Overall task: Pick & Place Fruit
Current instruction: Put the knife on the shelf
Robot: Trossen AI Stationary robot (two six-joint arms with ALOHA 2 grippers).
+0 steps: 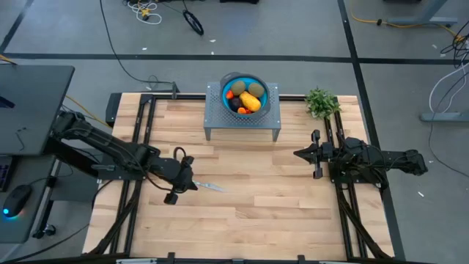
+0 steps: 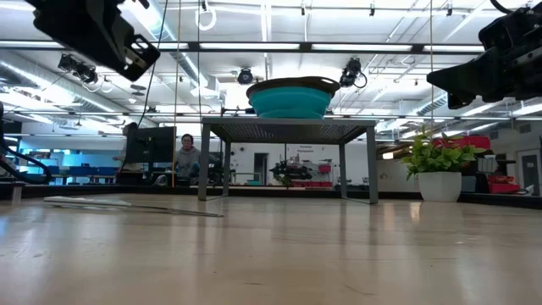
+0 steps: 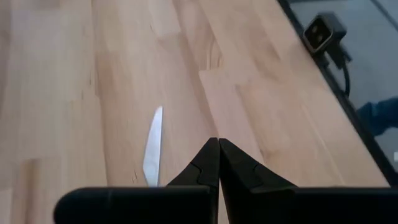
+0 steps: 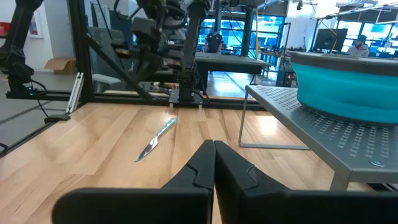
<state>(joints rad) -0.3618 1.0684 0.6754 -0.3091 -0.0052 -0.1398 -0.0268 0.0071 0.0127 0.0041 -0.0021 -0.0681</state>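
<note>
— Where's the fruit?
— All in the teal bowl on the grey stand, far centre.
— The arms?
— Left gripper near-left, right gripper right, fingers pressed together, empty. Nothing's begun; I'd say one must open and reach in.

A grey floor with dark tape lines and loose cables fills the top of the high view. Behind the wooden tabletop, a bright workshop shows ceiling strip lights, desks with monitors, and a seated person at centre left.
</note>
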